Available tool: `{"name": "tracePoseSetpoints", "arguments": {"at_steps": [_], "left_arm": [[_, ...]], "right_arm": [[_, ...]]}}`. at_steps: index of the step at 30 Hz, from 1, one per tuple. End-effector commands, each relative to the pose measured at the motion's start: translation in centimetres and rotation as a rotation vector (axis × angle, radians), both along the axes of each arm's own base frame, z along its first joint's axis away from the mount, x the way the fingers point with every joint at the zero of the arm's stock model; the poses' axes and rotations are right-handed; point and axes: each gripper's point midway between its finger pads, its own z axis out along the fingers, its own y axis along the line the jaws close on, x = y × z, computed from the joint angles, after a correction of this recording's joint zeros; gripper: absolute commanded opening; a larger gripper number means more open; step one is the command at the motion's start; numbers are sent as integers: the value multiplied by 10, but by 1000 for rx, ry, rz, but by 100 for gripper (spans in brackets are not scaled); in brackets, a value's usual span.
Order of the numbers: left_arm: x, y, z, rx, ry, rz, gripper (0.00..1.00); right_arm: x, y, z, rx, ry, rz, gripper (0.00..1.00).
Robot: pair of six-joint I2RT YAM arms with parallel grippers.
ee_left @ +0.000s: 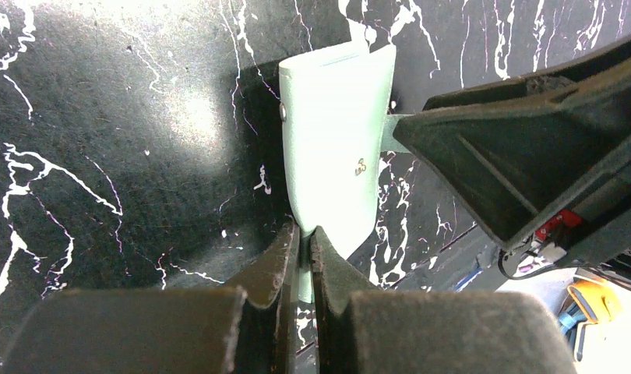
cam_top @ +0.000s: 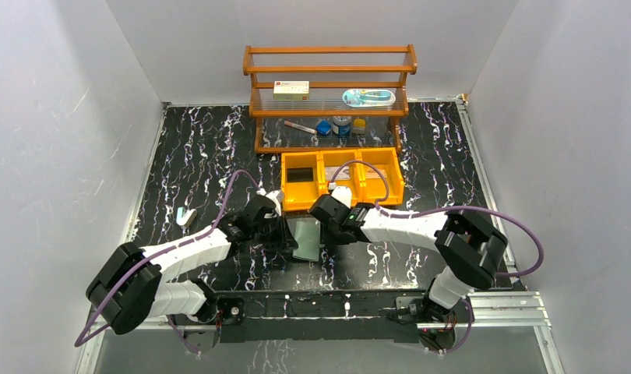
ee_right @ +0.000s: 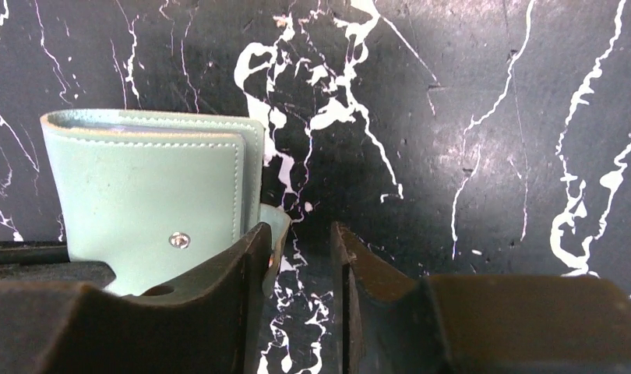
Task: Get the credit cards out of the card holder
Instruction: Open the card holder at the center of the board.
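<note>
The sage-green card holder (cam_top: 305, 238) is folded shut and held edge-up off the black marble table, between my two grippers. My left gripper (cam_top: 285, 234) is shut on its near edge; in the left wrist view the fingertips (ee_left: 293, 249) pinch the card holder (ee_left: 336, 132). My right gripper (cam_top: 325, 232) is open on the other side. In the right wrist view the card holder (ee_right: 149, 187) is left of the gripper (ee_right: 298, 241), and its snap tab (ee_right: 279, 222) lies just inside the left finger. No credit cards show at the card holder.
An orange three-compartment bin (cam_top: 342, 157) stands just behind the grippers, with a dark flat rectangle (cam_top: 300, 174) in its left compartment. A wooden shelf (cam_top: 328, 68) with a white box (cam_top: 290, 90) is at the back. A small white object (cam_top: 187, 216) lies at the left.
</note>
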Motion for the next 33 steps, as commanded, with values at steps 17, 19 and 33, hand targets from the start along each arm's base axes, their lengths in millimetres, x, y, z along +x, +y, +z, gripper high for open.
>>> {"name": "tracePoseSetpoints", "arguments": {"at_steps": [17, 19, 33], "left_arm": [[23, 13, 29, 61, -127, 68, 98], [29, 15, 41, 42, -172, 94, 98], [14, -16, 53, 32, -127, -183, 76]], "right_arm": [[6, 15, 35, 307, -40, 35, 0], [5, 16, 41, 340, -47, 41, 0], [3, 18, 63, 571, -35, 8, 0]]}}
